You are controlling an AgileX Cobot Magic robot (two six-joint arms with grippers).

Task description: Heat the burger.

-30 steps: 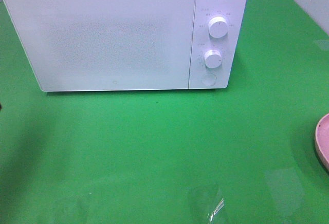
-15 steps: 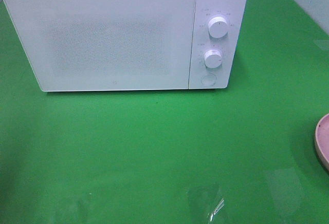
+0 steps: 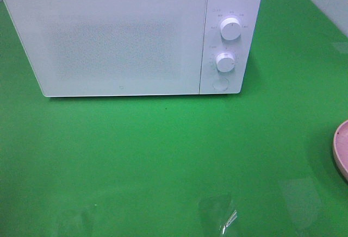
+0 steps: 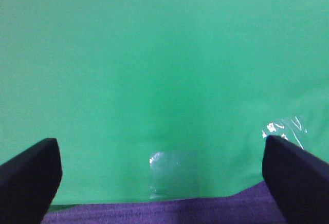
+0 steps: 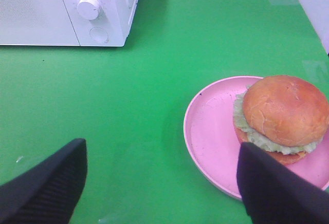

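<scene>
My right claw is released, both dark fingers spread wide and nothing between them; it hangs above the green counter and touches nothing. My left claw is also released and empty, looking at the green surface and some purple cloth at the near edge of the counter.

The burger sits on the pink plate, toward the side of the plate that lies away from the microwave. In the right wrist view it is ahead of the right claw and off to the side of one finger, not in line with the gap. It is round, so I see no long axis to align with; I judge that any approach angle serves, provided the fingers go around the bun and not on top of it. The right arm is clearly the nearer one. In the high view the plate rim shows only at the far right edge.

Further out, the white microwave stands at the far side of the counter, its door shut, well apart from the plate.

What I cannot see: the burger is out of the high view completely, and neither arm appears there. In the right wrist view the near edge of the plate is hidden behind one finger. The markings around the microwave knobs are too small to read.
</scene>
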